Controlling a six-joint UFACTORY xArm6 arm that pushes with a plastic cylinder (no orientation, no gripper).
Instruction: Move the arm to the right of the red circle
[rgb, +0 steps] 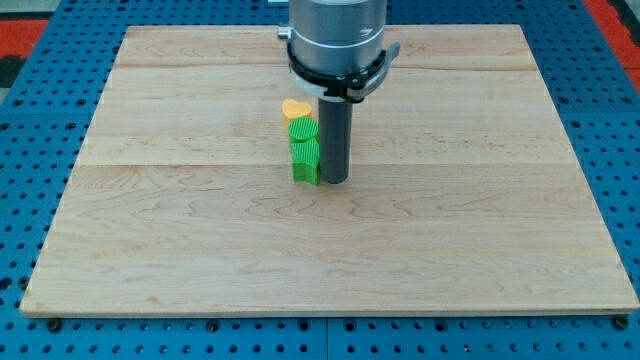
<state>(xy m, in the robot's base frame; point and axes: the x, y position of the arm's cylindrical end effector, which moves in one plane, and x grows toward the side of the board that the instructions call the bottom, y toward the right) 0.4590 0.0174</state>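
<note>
Item one: wooden bench (480, 250), pale planks, lying on a blue perforated surface (620, 150). Item two: the arm's grey cylindrical housing (337, 35), entering from the far edge of the view, with a dark collar beneath it. Item three: the straight dark rod (335, 135), upright, ending in our tip (333, 182), which meets the bench at about the middle. The arm carries this rod in place of a gripper, so open or closed does not apply. Item four: a yellow block (295, 107), roughly heart-shaped, farthest in a short row running far to near. Item five: a green block (303, 130) touching the yellow one on its near side, shape not clear. Item six: a second green block (305, 162) just nearer again, shape not clear; our tip stands against its right side. Item seven: the red circle, which we cannot find anywhere in the view, so its place cannot be told.
</note>
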